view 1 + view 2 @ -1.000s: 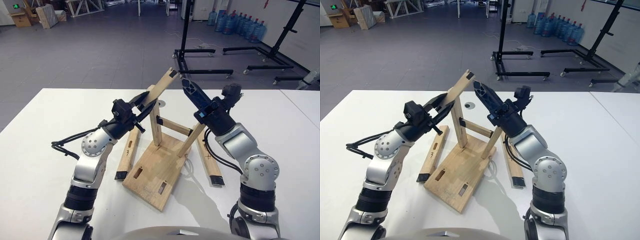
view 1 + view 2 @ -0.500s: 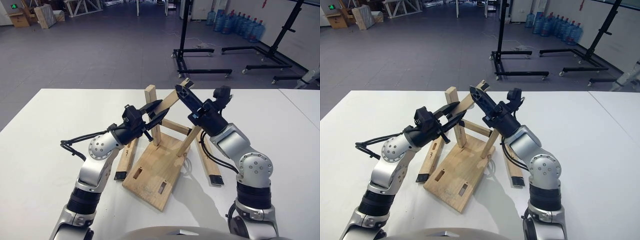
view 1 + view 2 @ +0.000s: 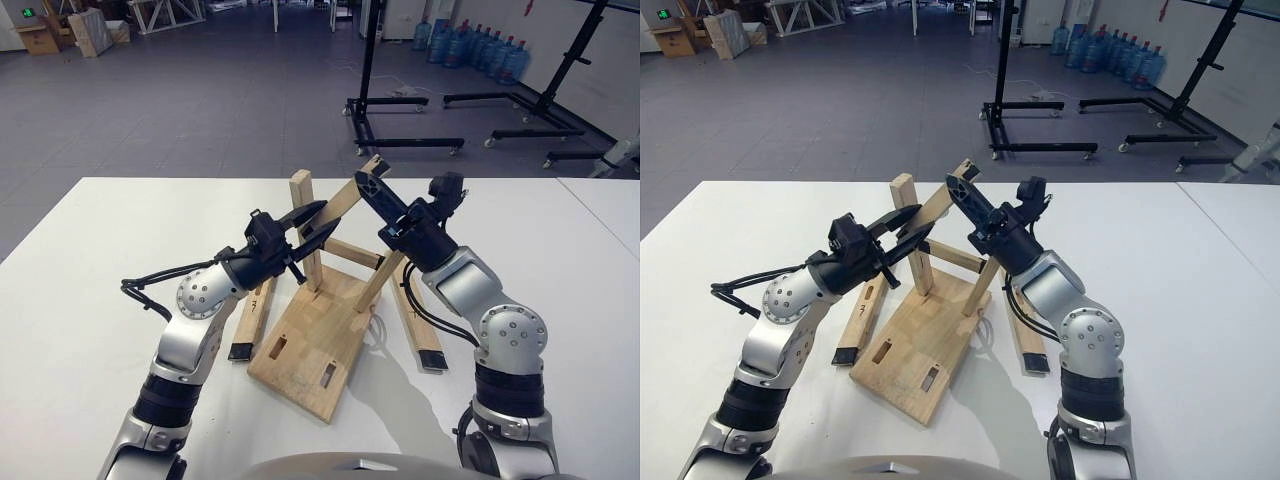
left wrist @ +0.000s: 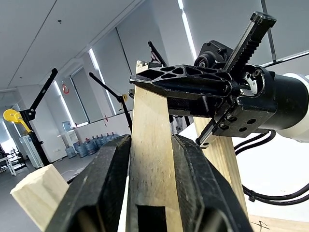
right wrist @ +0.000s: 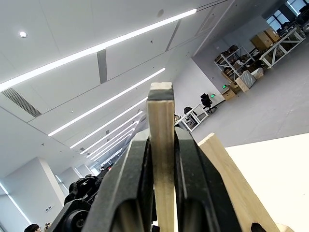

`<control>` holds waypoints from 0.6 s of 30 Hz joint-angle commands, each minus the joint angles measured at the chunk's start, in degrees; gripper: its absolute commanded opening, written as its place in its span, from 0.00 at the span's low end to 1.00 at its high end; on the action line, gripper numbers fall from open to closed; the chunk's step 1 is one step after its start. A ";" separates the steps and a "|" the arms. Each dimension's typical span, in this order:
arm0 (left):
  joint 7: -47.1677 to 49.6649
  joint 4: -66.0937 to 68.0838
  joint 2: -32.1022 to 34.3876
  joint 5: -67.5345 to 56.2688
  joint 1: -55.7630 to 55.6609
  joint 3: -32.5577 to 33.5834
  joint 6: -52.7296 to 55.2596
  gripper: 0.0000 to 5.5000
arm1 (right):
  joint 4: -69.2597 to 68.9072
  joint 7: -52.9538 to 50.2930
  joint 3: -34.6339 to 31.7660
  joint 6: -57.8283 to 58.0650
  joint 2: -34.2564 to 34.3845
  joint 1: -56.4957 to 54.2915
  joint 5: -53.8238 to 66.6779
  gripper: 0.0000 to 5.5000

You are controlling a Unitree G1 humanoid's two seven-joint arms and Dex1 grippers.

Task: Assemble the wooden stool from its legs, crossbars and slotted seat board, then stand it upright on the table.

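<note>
The slotted seat board [image 3: 300, 352] lies flat on the white table [image 3: 90, 250]. Two legs stand in it, one upright [image 3: 303, 215] and one leaning [image 3: 377, 285], joined by a crossbar [image 3: 352, 254]. A third leg [image 3: 350, 195] hangs slanted above them, between my two grippers. My left gripper [image 3: 326, 215] is starting to open around its lower part, with the fingers [image 4: 108, 179] still at its sides. My right gripper [image 3: 366, 185] is shut on its upper part; the wood [image 5: 161, 159] sits clamped between the pads.
Two loose wooden pieces lie flat on the table, one left of the seat board [image 3: 254, 315] and one to its right [image 3: 418, 326]. Black wheeled stands [image 3: 405, 100] and blue water bottles [image 3: 470, 45] are on the floor beyond the table.
Over the last second my left arm brought the held leg down and to the right, so its lower end is now in front of the upright leg, below its top. Since half a second ago hardly anything moved.
</note>
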 commanded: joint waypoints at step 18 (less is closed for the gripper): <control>-3.81 -0.87 1.30 -9.06 12.86 -1.18 12.60 0.51 | -6.25 7.01 -22.73 1.91 -18.52 14.44 35.27 0.07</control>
